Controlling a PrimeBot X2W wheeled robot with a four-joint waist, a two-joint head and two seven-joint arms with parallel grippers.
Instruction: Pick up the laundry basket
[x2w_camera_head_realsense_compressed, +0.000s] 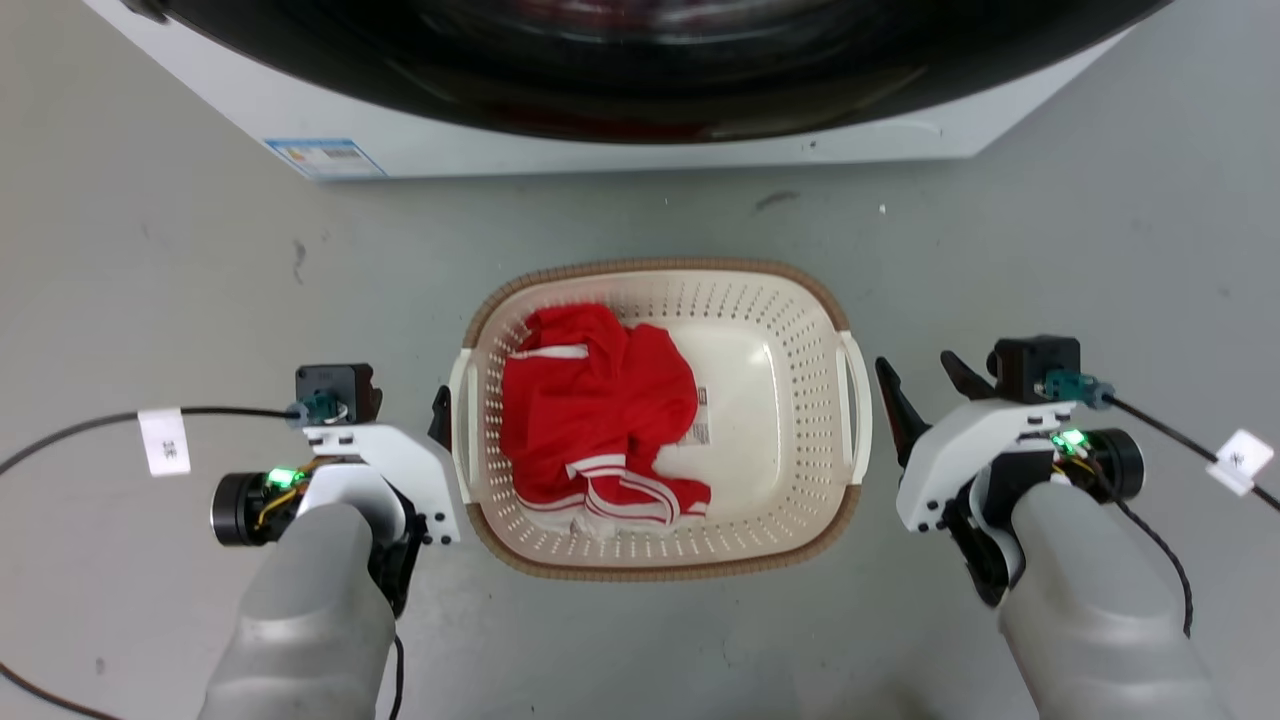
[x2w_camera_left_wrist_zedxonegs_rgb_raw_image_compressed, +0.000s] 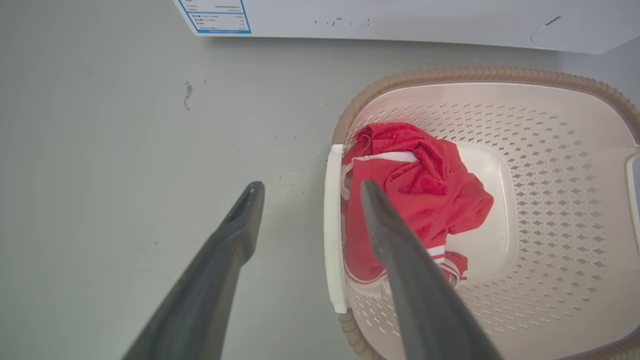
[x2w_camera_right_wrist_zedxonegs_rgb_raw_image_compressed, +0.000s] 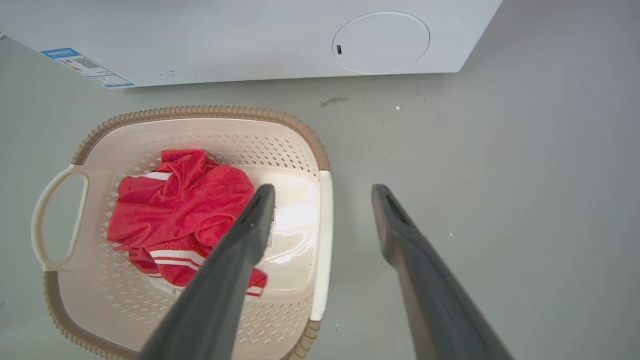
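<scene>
The laundry basket (x2w_camera_head_realsense_compressed: 800, 330) stands on the grey floor in front of the washing machine, cream and perforated, with a brown rim. A red garment (x2w_camera_head_realsense_compressed: 590, 400) with white stripes lies in it. My left gripper (x2w_camera_head_realsense_compressed: 415, 405) hovers open beside the left handle (x2w_camera_head_realsense_compressed: 462, 420). In the left wrist view that handle (x2w_camera_left_wrist_zedxonegs_rgb_raw_image_compressed: 333, 225) shows between the spread fingers of the left gripper (x2w_camera_left_wrist_zedxonegs_rgb_raw_image_compressed: 311, 186), and nothing is gripped. My right gripper (x2w_camera_head_realsense_compressed: 916, 362) is open just outside the right handle (x2w_camera_head_realsense_compressed: 856, 400). In the right wrist view the handle (x2w_camera_right_wrist_zedxonegs_rgb_raw_image_compressed: 325, 240) lies between the fingers of the right gripper (x2w_camera_right_wrist_zedxonegs_rgb_raw_image_compressed: 324, 189).
The white washing machine (x2w_camera_head_realsense_compressed: 600, 150) with its dark door stands close behind the basket. Black cables with white tags (x2w_camera_head_realsense_compressed: 165, 440) trail from both wrists across the floor. Grey floor (x2w_camera_head_realsense_compressed: 1100, 250) lies open to both sides.
</scene>
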